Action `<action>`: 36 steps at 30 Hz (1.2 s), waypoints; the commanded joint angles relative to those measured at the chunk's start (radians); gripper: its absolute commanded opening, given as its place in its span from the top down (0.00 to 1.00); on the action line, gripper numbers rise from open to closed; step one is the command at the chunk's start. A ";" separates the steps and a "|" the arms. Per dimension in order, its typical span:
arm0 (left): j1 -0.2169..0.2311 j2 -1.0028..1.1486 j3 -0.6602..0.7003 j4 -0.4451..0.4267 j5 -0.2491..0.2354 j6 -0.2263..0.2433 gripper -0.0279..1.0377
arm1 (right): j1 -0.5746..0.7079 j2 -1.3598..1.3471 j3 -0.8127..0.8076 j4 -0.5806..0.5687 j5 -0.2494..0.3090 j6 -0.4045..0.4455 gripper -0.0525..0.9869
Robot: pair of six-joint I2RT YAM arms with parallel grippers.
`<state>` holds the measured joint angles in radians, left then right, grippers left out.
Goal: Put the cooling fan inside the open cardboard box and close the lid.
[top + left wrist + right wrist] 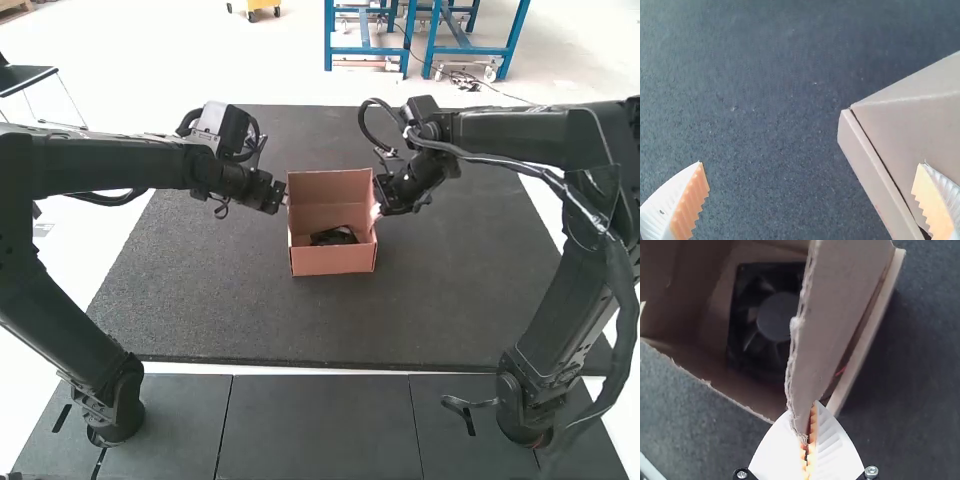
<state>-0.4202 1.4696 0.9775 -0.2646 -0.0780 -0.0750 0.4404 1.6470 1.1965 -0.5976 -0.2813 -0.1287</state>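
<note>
An open cardboard box (332, 250) stands in the middle of the dark mat, its lid (330, 187) raised at the back. The black cooling fan (334, 237) lies inside the box (685, 347), and its round hub and blades (769, 320) are plain in the right wrist view. My right gripper (381, 199) is at the box's right side, shut on the edge of a side flap (840, 315). My left gripper (282, 200) sits at the box's upper left corner (900, 145), open, with one orange-padded finger (930, 202) against the cardboard.
The box rests on a dark rubber mat (200, 290) on a white floor. Blue metal racks (420, 35) stand well behind the mat. Bare mat surrounds the box on all sides.
</note>
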 commanded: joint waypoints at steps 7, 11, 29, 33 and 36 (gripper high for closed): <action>0.011 -0.023 0.033 -0.005 0.012 0.006 0.07 | -0.005 -0.015 -0.021 -0.007 -0.012 -0.026 0.92; 0.020 -0.035 0.033 -0.012 0.012 0.006 0.07 | -0.005 -0.016 -0.026 -0.007 -0.010 -0.025 0.92; 0.075 -0.046 0.072 0.053 -0.045 0.007 0.07 | -0.002 -0.173 0.032 -0.067 0.010 -0.012 0.13; 0.069 -0.025 0.098 0.064 -0.049 0.007 0.07 | -0.002 -0.243 0.028 -0.067 0.010 -0.005 0.13; 0.069 -0.011 0.118 0.064 -0.049 0.007 0.07 | -0.002 -0.285 0.025 -0.067 0.010 0.004 0.13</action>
<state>-0.3481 1.4525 1.0534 -0.2073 -0.1127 -0.0750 0.4404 1.3960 1.1984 -0.6640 -0.2733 -0.1375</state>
